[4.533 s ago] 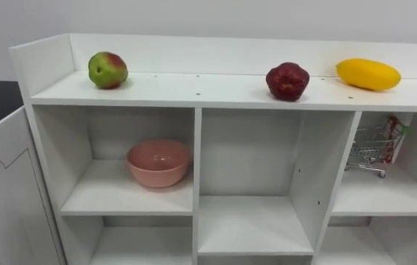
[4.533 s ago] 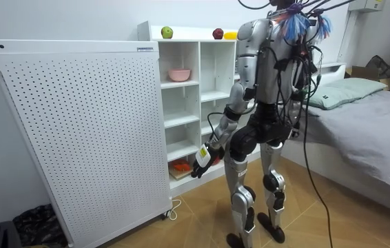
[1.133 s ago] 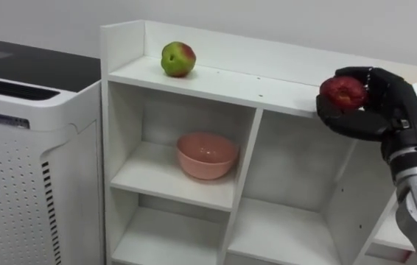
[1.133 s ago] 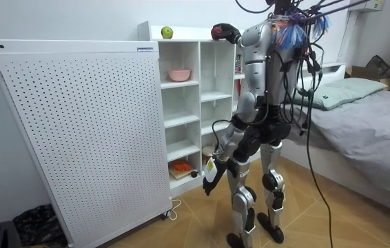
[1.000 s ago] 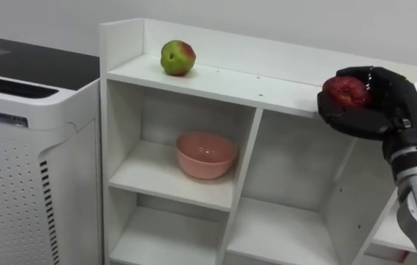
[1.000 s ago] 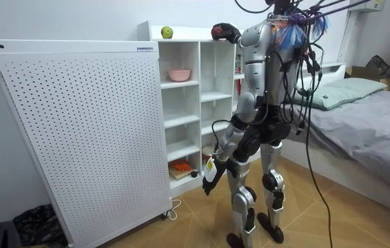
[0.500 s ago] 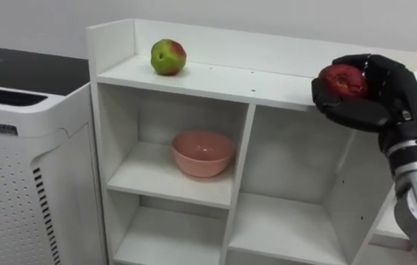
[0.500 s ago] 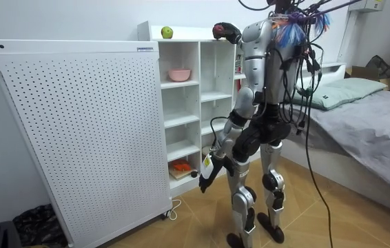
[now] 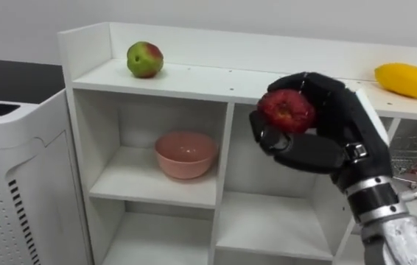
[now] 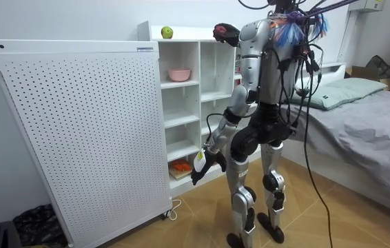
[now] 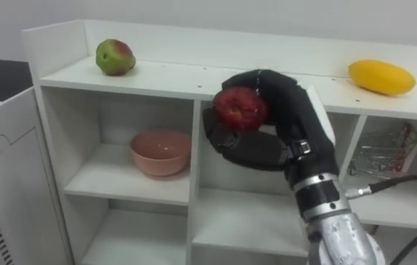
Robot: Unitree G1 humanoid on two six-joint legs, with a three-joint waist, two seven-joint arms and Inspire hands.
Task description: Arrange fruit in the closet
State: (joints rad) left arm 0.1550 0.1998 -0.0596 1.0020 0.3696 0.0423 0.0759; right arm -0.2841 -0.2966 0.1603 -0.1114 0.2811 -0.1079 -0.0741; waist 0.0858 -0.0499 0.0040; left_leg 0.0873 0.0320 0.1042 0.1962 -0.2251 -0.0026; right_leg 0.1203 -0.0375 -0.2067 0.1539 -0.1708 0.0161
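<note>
Right hand [image 9: 313, 151] clasped round one red apple [image 9: 288, 110]; one green apple [image 9: 144, 59], one yellow fruit [image 9: 409, 79] atop closet [image 9: 201, 76]

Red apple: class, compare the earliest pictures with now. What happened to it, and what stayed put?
The right robot hand has taken hold of the red apple, lifted it off the top of the closet and now holds it out in front. The green apple, yellow fruit and pink bowl stayed in place; the left robot hand still hangs low.

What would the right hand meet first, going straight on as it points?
Probably the front edge of the closet's top shelf, just behind the red apple in the right hand; depth is unclear.
</note>
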